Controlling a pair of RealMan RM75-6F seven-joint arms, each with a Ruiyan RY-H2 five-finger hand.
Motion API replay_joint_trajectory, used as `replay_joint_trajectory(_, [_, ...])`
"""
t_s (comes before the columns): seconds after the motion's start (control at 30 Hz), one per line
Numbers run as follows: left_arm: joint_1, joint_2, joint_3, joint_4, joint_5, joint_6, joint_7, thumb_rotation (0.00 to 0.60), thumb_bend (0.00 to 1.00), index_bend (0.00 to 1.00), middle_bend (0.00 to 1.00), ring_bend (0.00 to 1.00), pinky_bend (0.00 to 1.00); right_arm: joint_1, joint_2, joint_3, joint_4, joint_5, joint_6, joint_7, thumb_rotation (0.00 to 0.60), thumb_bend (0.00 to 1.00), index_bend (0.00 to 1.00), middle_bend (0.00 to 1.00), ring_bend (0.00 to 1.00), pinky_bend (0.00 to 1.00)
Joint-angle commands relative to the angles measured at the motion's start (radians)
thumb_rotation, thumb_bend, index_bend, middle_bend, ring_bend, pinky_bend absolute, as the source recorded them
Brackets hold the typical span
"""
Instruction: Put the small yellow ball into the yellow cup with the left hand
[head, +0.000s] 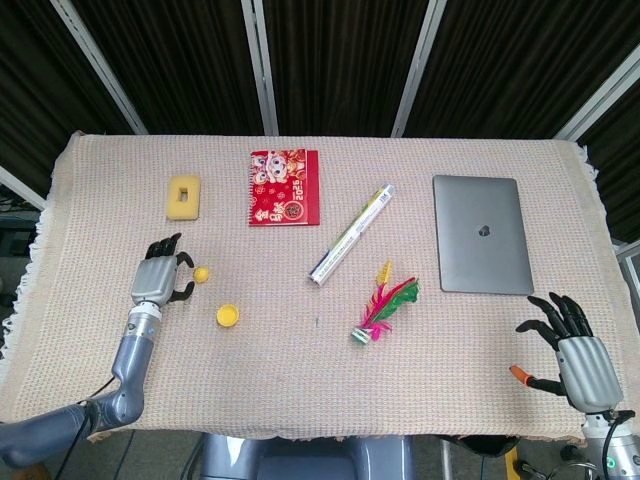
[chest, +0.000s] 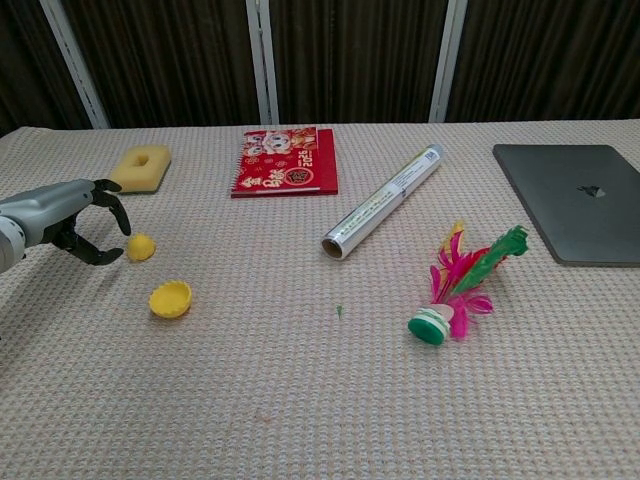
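Yellow on a beige woven cloth (chest: 300, 400) makes everything I need easy to spot. Taking the ball (chest: 140, 246) as my landmark, and starting nearest me: the cup (chest: 170, 298) lies just in front of the ball and a little to the right, apart from it, and it looks tipped so its mouth faces partly sideways. My left hand (chest: 78, 222) hovers just to the left of the ball, fingers (chest: 108, 195) spread in an open claw around nothing, tips very near it but, as far as I can judge, not touching. Beyond the ball to the left sits a sponge (chest: 140, 167), and further back to the right a red notebook (chest: 285, 174). Well off to the right lie a foil roll (chest: 383, 201), a feather shuttlecock (chest: 455, 285) and a laptop (chest: 580, 200). My right hand (head: 575, 350) hovers far to the right at the table's near edge, fingers spread, empty, with a small orange thing (head: 517, 373) beside it.

Risks, as I judge them: the ball is round and light, so a fingertip arriving first could nudge it rolling away or into the cup. Closing too high would squeeze it out. The cup is shallow and seems tilted, so a drop from height or off-centre could bounce out or knock the cup over.
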Motion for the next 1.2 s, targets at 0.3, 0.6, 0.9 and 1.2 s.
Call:
replay_joint_trajectory(0.3, [-0.022,-0.027,0.001,0.056,0.003,-0.032,-0.019,0.600,0.37,0.39,0.00,0.00,0.00,0.003,0.003,0.000,-0.004,0.004,-0.009,0.015,0.600,0.00,0.41,0.13,0.02,0.00])
replay_joint_trajectory(0.6, [-0.037,-0.045,-0.001,0.089,0.002,-0.044,-0.022,0.600,0.37,0.39,0.00,0.00,0.00,0.003,0.008,-0.002,-0.008,0.005,-0.013,0.030,0.600,0.00,0.41,0.13,0.02,0.00])
replay_joint_trajectory(0.9, [-0.053,-0.054,-0.003,0.092,0.015,-0.048,-0.024,0.600,0.37,0.37,0.00,0.00,0.00,0.004,0.010,-0.004,-0.009,0.005,-0.017,0.039,0.600,0.00,0.41,0.13,0.02,0.00])
replay_joint_trajectory(1.2, [-0.059,-0.055,0.001,0.092,0.014,-0.053,-0.016,0.600,0.38,0.39,0.00,0.00,0.00,0.004,0.012,-0.004,-0.009,0.007,-0.018,0.049,0.600,0.00,0.41,0.13,0.02,0.00])
